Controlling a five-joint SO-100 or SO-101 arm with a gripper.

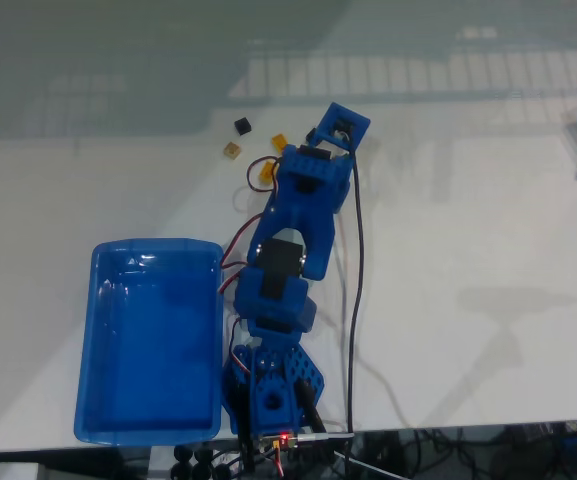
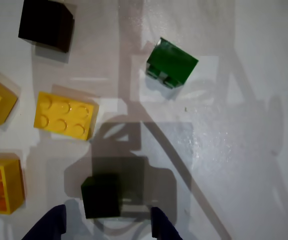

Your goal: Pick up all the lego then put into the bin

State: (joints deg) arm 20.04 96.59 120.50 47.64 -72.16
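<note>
The pincer [image 2: 106,225], released with its two black tips spread, hangs over the white surface [image 2: 243,150] with a dark green brick [image 2: 101,195] between the tips in the wrist view. Beyond lie a flat yellow brick [image 2: 64,115], two more yellow bricks [image 2: 1,186] at the left edge, a black brick [image 2: 46,23] and a bright green brick [image 2: 171,62]. In the fixed view, the blue bin [image 1: 93,300] sits well apart, beside the arm's base [image 1: 273,395].
</note>
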